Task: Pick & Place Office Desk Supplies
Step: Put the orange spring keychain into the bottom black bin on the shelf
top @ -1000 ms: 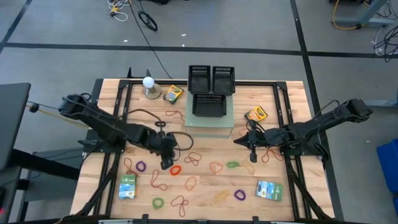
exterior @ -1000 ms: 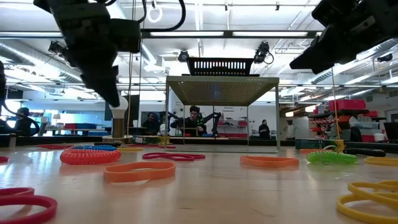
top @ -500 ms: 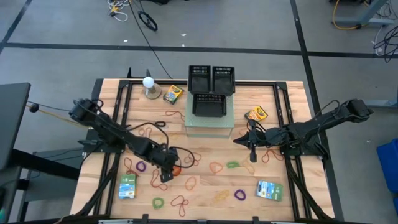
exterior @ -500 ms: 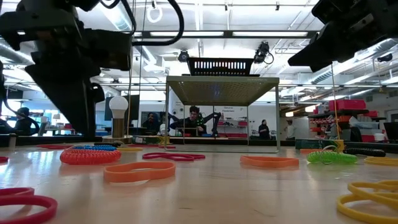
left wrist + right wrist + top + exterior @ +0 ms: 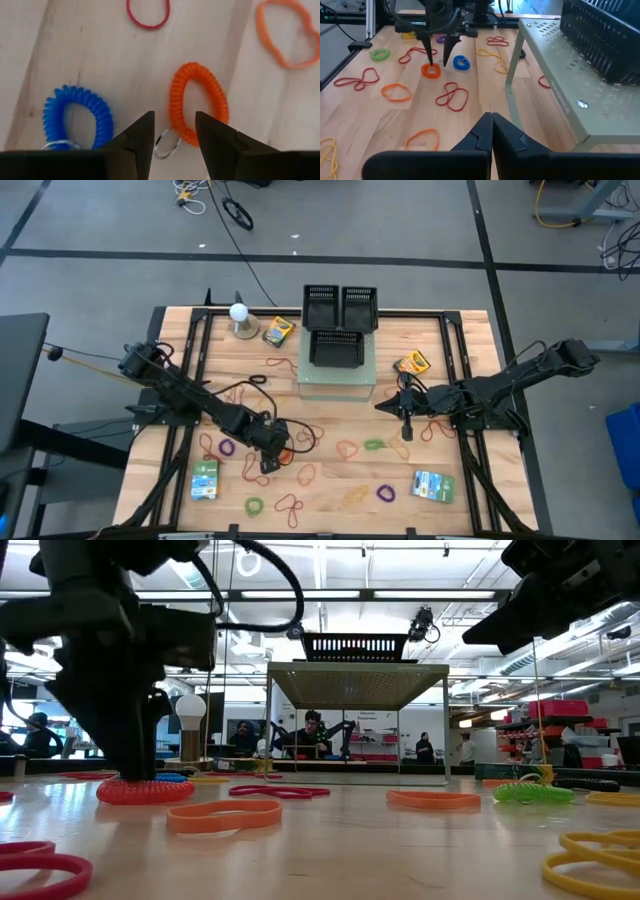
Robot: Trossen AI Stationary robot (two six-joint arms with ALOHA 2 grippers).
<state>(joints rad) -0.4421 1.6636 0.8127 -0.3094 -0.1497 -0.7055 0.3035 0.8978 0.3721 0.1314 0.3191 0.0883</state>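
Little readable text

The crayon boxes (image 5: 279,331) and the packets (image 5: 205,479) carry print, but it is too small to make out; the signs in the room behind the table in the low view are also illegible.
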